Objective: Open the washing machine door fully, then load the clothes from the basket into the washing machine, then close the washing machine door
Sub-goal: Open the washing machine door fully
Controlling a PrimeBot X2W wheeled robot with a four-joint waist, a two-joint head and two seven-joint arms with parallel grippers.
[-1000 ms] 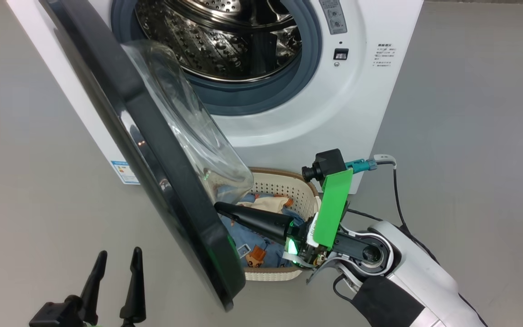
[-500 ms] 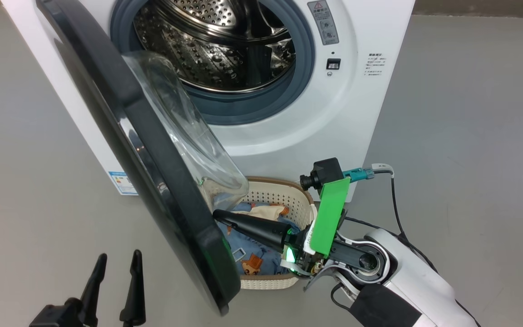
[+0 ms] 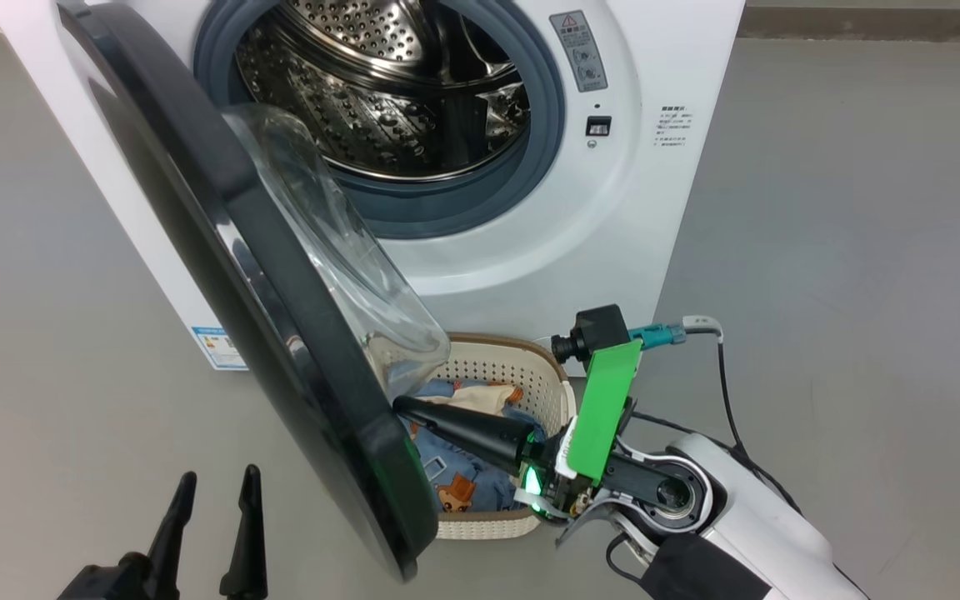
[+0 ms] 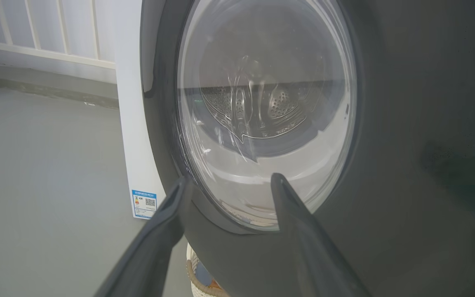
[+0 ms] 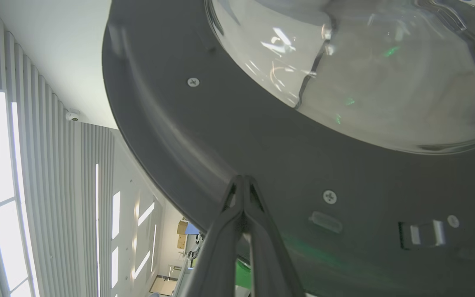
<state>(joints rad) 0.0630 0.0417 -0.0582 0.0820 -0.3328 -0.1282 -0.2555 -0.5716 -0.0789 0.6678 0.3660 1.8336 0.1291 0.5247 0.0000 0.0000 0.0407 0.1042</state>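
A: Where do we stand?

B: The washing machine door (image 3: 222,250) hangs half open over the basket (image 3: 522,367) of clothes (image 3: 455,475). Our right gripper (image 3: 401,405), fingers together, sets its tips against the door's inner face. The left gripper (image 3: 217,477) sits low, fingers apart.

A: Procedure?

B: We press near the rim, clear of the glass, sweeping steadily outward until the door is fully open.

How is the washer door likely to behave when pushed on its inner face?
The door probably swings as one rigid piece; its thick black frame looks stiff. The big glass bowl suggests it is heavy. Its glossy face may let the shut right end effector skid.
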